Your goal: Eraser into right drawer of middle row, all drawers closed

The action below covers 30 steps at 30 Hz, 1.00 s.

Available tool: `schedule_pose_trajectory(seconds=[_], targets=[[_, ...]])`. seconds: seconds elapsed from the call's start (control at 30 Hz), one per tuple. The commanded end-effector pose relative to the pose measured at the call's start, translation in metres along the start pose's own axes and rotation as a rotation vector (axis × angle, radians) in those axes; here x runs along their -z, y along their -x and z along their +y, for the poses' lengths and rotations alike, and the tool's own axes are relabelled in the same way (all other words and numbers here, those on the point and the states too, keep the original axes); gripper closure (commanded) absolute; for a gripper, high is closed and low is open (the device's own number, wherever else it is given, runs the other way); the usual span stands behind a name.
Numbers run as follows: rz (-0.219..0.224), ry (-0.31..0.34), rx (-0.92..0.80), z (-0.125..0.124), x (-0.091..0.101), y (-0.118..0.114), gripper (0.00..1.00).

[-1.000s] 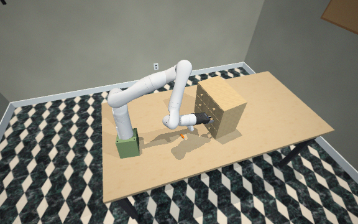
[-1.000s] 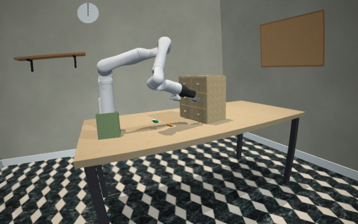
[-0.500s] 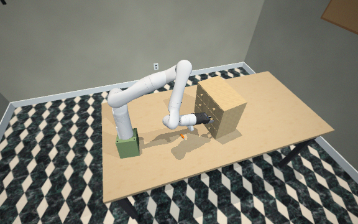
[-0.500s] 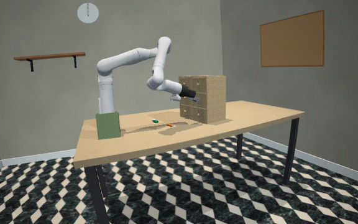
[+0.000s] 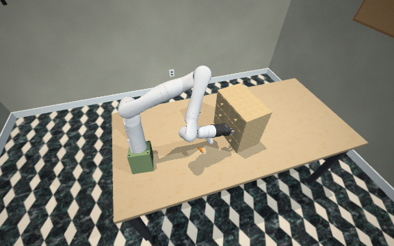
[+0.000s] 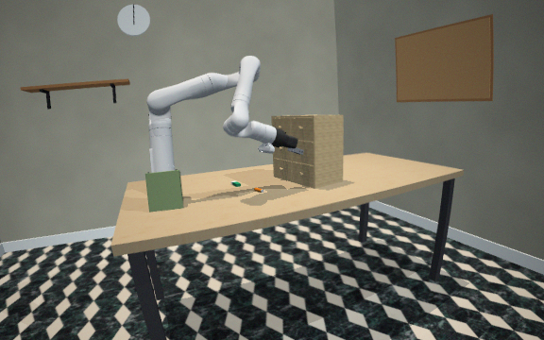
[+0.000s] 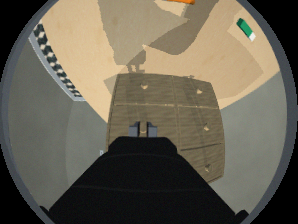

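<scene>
The small wooden chest stands on the table, all drawers looking pushed in. My gripper reaches level at the chest's front, at the right drawer of the middle row. Its fingers stand narrow around that drawer's knob, which shows between them. The eraser, green with a white end, lies flat on the table between the chest and the arm's base, well away from the gripper. In the top view the arm hides it.
A small orange pen-like thing lies on the table in front of the chest, below the arm. The arm's green base block stands near the table's left edge.
</scene>
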<state>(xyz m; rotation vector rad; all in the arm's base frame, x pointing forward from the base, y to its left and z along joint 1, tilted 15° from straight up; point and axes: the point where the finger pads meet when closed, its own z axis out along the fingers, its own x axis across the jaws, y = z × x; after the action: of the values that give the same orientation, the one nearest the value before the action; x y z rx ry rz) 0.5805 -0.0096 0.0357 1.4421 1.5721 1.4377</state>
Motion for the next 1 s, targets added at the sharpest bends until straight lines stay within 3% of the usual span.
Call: schedule_pose_trajectory(seconds=[0.0,0.97], targets=[[0.0,0.002,0.001,0.0012,0.0,0.0002,0.63],[0.0,0.002,0.001,-0.001,0.0061,0.0002,0.63]])
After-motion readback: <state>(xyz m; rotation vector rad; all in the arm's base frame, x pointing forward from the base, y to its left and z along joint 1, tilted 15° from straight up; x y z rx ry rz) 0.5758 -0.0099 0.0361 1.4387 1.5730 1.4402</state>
